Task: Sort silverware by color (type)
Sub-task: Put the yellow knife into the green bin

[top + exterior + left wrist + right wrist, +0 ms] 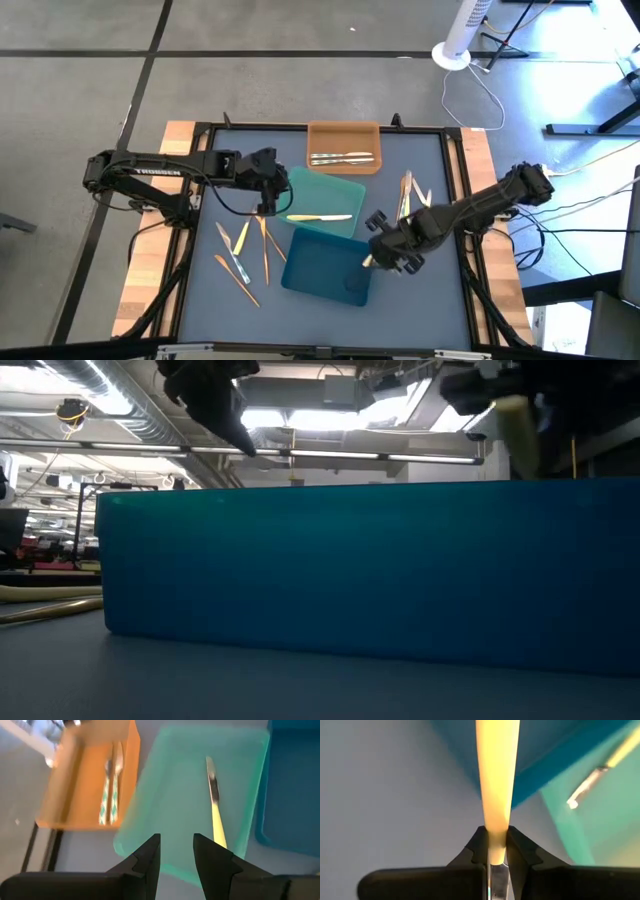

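Note:
My right gripper point(376, 257) hangs over the right edge of the dark blue tray point(325, 268) and is shut on a pale yellow utensil point(497, 780). My left gripper point(176, 854) is open and holds nothing; it hovers above the left part of the teal-green tray point(330, 195). In that tray lies a knife point(320, 217) with a pale yellow handle and silver blade. Two utensils point(343, 157) with green-and-white patterned handles lie in the orange tray point(345, 130). Several pale yellow and orange-tan utensils point(242, 252) lie on the mat left of the trays, and a few more utensils point(409, 190) on the right. My right gripper pinches the pale yellow utensil between its two fingers. The yellow handle point(497, 817) sticks out forward past the fingertips, in line with the fingers, and a silver-grey part point(497, 877) shows farther back between them. The utensil point(520, 430) is lifted clear, above the blue tray's wall.
The three trays stand close together in the middle of the blue mat point(440, 300), orange at the far side, dark blue at the near side. Black frame rails point(195, 190) and wooden boards border the mat. The blue tray's wall point(370, 570) blocks most of the low view.

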